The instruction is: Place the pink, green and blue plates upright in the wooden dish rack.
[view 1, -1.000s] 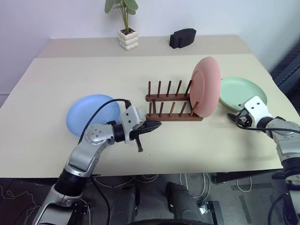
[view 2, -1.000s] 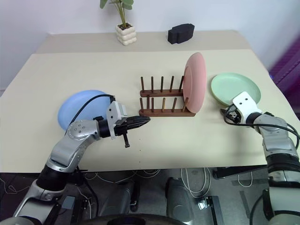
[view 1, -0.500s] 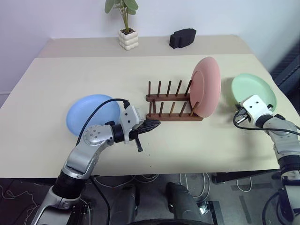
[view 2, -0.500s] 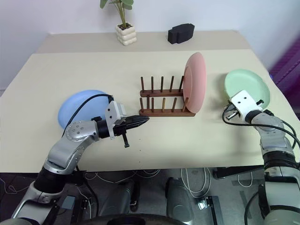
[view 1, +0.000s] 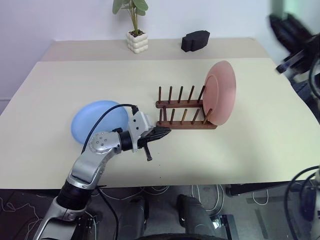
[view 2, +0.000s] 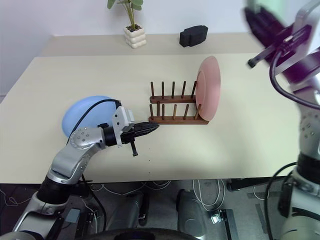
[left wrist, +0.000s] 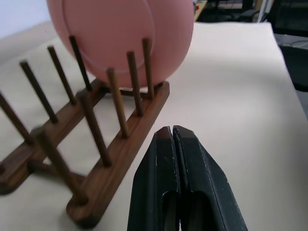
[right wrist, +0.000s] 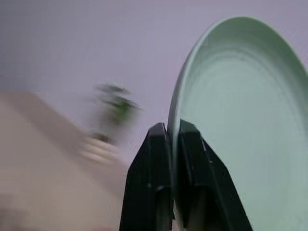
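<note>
Right wrist view blurs the plant; the right gripper pinches the green plate's rim. The left gripper, fingers pressed together, sits just beside the wooden dish rack.

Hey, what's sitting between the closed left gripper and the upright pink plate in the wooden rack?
The dark wooden dish rack: its empty peg slots run from beside the left gripper to the round pink plate. The left wrist view shows it.

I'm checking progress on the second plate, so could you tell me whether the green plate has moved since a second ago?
Yes. The green plate has left its spot on the table to the right of the wooden dish rack; it is now gripped at the rim by the right gripper.
</note>
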Robot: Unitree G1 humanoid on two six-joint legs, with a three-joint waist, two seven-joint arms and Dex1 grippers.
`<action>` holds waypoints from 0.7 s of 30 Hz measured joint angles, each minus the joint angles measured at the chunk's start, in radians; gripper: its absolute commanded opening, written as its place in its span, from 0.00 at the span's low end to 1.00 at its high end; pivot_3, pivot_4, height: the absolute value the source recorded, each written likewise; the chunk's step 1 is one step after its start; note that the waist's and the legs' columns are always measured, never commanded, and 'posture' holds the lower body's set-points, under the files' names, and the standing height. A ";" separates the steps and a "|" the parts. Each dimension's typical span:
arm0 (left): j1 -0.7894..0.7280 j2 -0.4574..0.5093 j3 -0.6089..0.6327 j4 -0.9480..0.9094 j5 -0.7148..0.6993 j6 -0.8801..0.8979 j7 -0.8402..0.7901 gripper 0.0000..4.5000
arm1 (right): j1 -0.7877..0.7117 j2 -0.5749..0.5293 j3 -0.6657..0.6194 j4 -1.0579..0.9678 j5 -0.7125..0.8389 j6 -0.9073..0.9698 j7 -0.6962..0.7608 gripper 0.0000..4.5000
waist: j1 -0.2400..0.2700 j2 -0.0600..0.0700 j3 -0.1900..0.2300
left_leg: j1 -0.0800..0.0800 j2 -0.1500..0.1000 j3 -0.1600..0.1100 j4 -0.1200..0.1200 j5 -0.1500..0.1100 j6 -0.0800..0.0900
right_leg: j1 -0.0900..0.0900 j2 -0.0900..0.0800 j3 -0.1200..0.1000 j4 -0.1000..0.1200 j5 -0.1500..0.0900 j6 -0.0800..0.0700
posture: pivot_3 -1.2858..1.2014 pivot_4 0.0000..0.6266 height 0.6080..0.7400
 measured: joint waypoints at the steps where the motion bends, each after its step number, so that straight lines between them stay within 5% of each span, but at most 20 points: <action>1: 0.003 0.003 0.007 0.001 0.000 -0.001 0.000 0.00 | -0.016 0.036 0.014 -0.028 0.080 0.039 -0.021 0.01 | -0.001 0.000 0.000 | 0.000 0.000 0.000 0.000 0.000 0.000 | 0.000 0.000 0.000 0.000 0.000 0.000 | 0.52 0.24 0.97; 8: 0.043 0.013 0.024 -0.013 0.000 -0.002 0.012 0.00 | 0.004 0.285 0.142 -0.123 0.453 0.188 -0.251 0.01 | 0.003 0.000 0.000 | -0.001 0.000 -0.001 0.000 0.000 0.000 | -0.001 -0.001 0.000 0.000 0.000 0.000 | 0.52 0.24 0.97; 21: 0.064 0.024 0.036 -0.040 -0.001 0.001 0.018 0.00 | 0.132 0.370 0.139 -0.021 0.468 0.196 -0.371 0.01 | -0.002 0.000 0.000 | -0.001 0.000 0.000 -0.001 0.000 0.000 | -0.002 0.000 0.000 0.000 0.000 0.000 | 0.52 0.24 0.97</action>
